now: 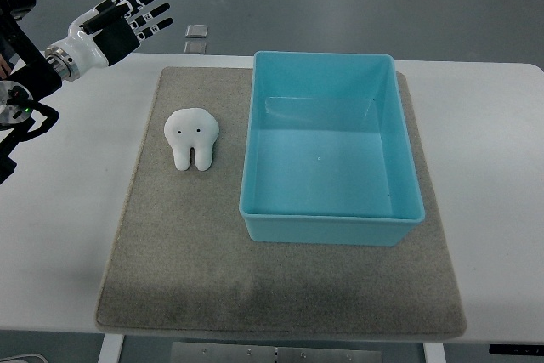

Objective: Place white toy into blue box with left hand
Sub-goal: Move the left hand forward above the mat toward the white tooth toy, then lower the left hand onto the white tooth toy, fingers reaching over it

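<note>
A broad white desk (76,210) fills most of the frame, with grey floor showing along the top. On it lies a large rectangular grey-beige felt mat (187,278), covering the middle of the desk from the upper centre down to the bottom edge.

On the right half of the mat sits the light blue rectangular plastic box (331,231) — open-topped, with nothing visible inside.

Next in size is the left robot hand (127,21), white and black with jointed fingers, in the upper left of the frame. Its arm comes in from the left edge amid dark cabling. The fingers are spread and relaxed, grasping nothing, and it hovers over the desk's far left corner, well apart from the toy.

The small white tooth-shaped soft toy (192,138) lies flat on the mat, left of centre — just beside the box's left wall but not touching it, two dark dots on its upper part and its two stubby roots pointing toward the bottom of the frame.

Two small grey square pieces (197,38) lie on the floor beyond the desk's top edge.
</note>
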